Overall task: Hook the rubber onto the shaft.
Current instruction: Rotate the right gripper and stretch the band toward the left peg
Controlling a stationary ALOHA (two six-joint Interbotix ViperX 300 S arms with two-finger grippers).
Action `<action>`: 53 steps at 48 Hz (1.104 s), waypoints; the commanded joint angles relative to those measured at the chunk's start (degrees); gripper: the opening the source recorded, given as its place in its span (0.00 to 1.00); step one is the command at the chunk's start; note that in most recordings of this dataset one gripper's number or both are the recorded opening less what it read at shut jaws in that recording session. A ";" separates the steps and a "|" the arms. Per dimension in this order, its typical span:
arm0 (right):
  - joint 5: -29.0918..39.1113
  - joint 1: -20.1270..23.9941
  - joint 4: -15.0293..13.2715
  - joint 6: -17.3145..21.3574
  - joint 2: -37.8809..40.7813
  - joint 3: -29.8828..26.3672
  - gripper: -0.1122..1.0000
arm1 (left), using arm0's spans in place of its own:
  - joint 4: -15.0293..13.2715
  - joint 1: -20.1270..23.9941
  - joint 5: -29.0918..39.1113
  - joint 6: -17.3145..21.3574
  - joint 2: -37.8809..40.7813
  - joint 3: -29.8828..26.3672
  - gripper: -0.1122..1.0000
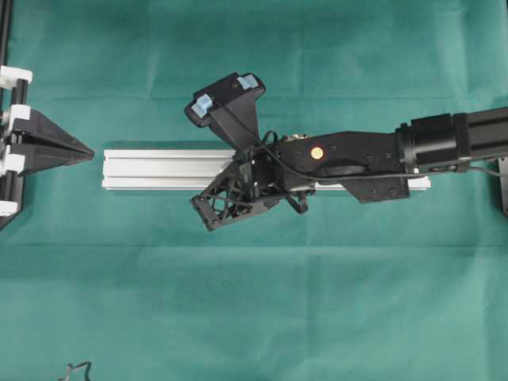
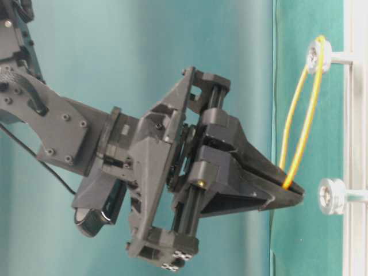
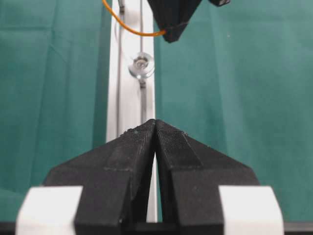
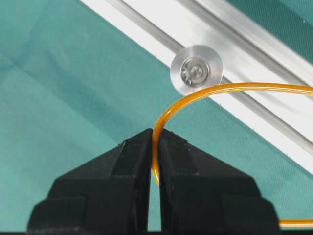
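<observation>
The rubber (image 2: 299, 115), a thin orange loop, is hooked over one silver shaft (image 2: 315, 54) on the rail and stretched toward a second shaft (image 2: 330, 196). My right gripper (image 2: 296, 195) is shut on the loop's free end, just beside that second shaft. In the right wrist view the rubber (image 4: 220, 88) curves from my right gripper (image 4: 156, 134) past the shaft's round head (image 4: 196, 69). My left gripper (image 3: 155, 123) is shut and empty, hovering off the rail's end (image 1: 89, 153). From there I see the shaft (image 3: 141, 66) and the rubber (image 3: 129, 29) ahead.
The silver rail (image 1: 159, 168) lies across the green cloth, and my right arm (image 1: 349, 155) reaches over it from the right. Black frame parts (image 1: 6, 48) stand at the left edge. A small dark object (image 1: 75, 371) lies at the bottom left.
</observation>
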 commanded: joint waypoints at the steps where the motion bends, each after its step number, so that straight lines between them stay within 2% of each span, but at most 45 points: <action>1: -1.05 -0.09 -0.18 -0.09 -0.97 -1.58 0.15 | 0.18 -0.18 -0.18 0.09 0.44 -1.93 0.10; 26: -5.54 -0.97 -0.26 -0.26 0.44 -1.58 0.15 | 0.18 -0.18 -0.18 0.09 0.35 -1.93 0.10; 48: -6.77 -1.49 -4.13 0.00 1.32 -1.58 0.15 | 0.18 -0.18 -0.26 0.09 0.35 -1.85 0.10; 53: -7.21 -1.58 -4.22 0.00 1.49 -1.58 0.15 | 0.18 -0.09 -0.18 0.09 0.35 -1.85 0.10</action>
